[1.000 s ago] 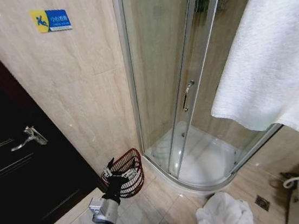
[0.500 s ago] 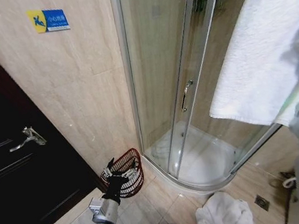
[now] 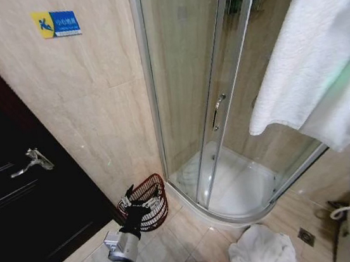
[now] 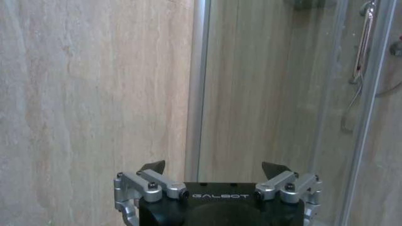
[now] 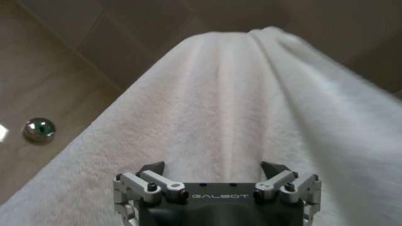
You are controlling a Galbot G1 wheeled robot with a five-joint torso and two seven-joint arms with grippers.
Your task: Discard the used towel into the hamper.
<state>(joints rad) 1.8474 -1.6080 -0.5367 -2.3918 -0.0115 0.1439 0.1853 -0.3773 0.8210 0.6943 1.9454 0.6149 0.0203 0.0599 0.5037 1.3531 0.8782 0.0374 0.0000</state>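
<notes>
Two end effectors, both with fingers spread wide and nothing held. Right end effector (image 5: 213, 165) up high on the right, squarely facing the hanging white towel (image 5: 226, 108), cloth just beyond the fingertips; cannot tell whether touching. Left end effector (image 3: 133, 203) parked low, just beside the hamper (image 3: 150, 198). Hamper down on the floor by the tiled wall, between the dark door (image 3: 16, 189) and the shower enclosure (image 3: 222, 99), well apart from the towel. Second white towel (image 3: 260, 251) crumpled on the floor near the shower base.

Step in hand, by the look of it: taking hold of the hanging towel. For a good grasp:

- Push in until one of the lengthwise ridges of cloth sits between the fingers, not merely against the tips.
- Close fully on a thick fold; a thin pinch of terry probably slips.
- Lift up and away before lowering, since the support behind stays hidden.
- Expect a long, limp drape; keep it off the shower door handle (image 3: 218, 109).
- Mind the left end effector near the hamper rim.
</notes>
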